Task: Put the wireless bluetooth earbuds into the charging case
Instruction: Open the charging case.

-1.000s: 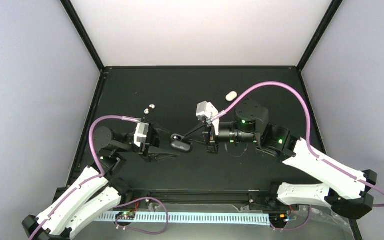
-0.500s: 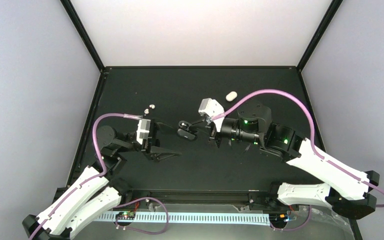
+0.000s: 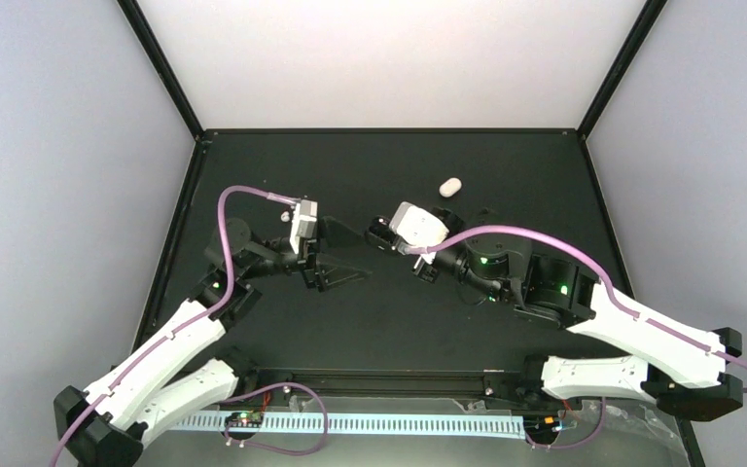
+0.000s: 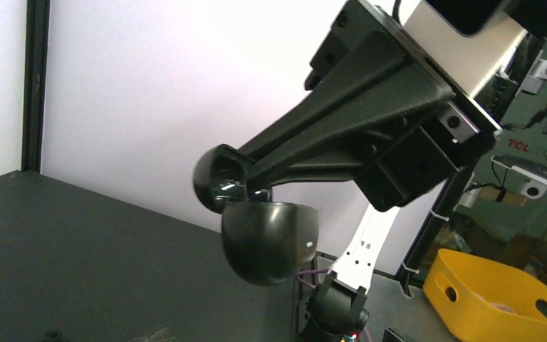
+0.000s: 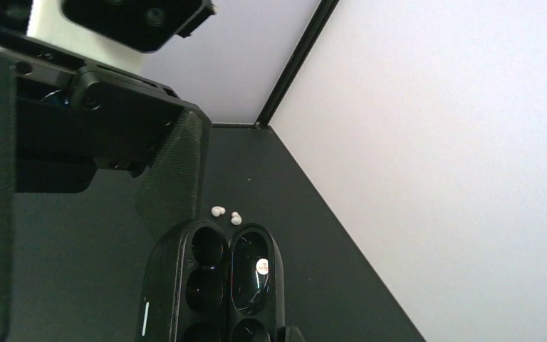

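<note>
The charging case is black and hinged open. My right gripper is shut on it and holds it above the table. The right wrist view shows the case from the open side, with its dark empty wells. Two tiny white earbuds lie together on the black table beyond it. In the top view my left wrist hides one of them. My left gripper is open and empty, just left of the case. The left wrist view shows the case from below, held by the right gripper's fingers.
A small white oval object lies on the black table at the back, right of centre. Black frame posts and pale walls enclose the table. A yellow bin stands outside the enclosure.
The case has left my left gripper and gone up and back in the right gripper. My left gripper has opened, and its arm has swung back and right, covering one of the earbuds in the top view.
</note>
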`<control>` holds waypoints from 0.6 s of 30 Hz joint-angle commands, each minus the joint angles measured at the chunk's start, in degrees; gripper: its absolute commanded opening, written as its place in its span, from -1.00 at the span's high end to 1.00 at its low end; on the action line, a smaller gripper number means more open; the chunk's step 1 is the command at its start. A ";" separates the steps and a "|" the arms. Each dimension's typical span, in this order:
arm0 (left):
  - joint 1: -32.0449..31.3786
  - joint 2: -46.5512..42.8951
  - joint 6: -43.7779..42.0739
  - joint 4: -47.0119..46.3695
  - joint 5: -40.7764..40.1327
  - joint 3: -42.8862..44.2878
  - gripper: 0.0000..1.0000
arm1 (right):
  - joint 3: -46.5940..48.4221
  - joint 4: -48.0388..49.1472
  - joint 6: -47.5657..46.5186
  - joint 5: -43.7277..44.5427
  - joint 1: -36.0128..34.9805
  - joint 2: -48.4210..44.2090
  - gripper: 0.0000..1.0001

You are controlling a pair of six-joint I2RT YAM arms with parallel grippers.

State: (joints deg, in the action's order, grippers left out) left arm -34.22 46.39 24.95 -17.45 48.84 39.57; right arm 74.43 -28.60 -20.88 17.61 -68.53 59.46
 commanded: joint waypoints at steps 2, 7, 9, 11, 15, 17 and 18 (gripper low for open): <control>-0.14 2.48 2.72 0.68 -1.45 4.58 -0.51 | -0.93 1.71 -4.19 5.35 -2.14 -1.54 0.98; -0.13 5.27 3.99 -0.87 -0.53 7.04 -0.39 | -1.56 1.77 -4.90 5.61 -3.50 -1.47 0.98; -0.17 6.32 4.76 -2.06 0.35 7.64 -0.35 | -1.64 1.88 -5.06 5.94 -4.00 -1.36 0.98; -0.15 7.19 5.26 -3.63 1.53 7.85 -0.30 | -1.66 1.96 -5.03 5.80 -4.27 -1.32 0.98; -0.22 8.27 7.54 -5.95 2.98 7.77 -0.19 | -1.98 2.37 -5.08 6.06 -4.56 -1.14 0.98; -0.19 9.04 8.40 -6.90 4.21 7.80 -0.12 | -2.16 2.57 -5.13 6.12 -4.67 -1.03 0.98; -0.23 9.22 8.83 -7.36 4.58 7.88 -0.09 | -2.18 2.66 -5.19 6.09 -4.71 -1.02 0.98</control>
State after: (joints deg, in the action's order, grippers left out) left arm -34.22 54.65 30.83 -21.06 50.48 44.95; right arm 72.97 -28.12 -25.28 22.11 -72.66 58.54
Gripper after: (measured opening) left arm 0.569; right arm 0.011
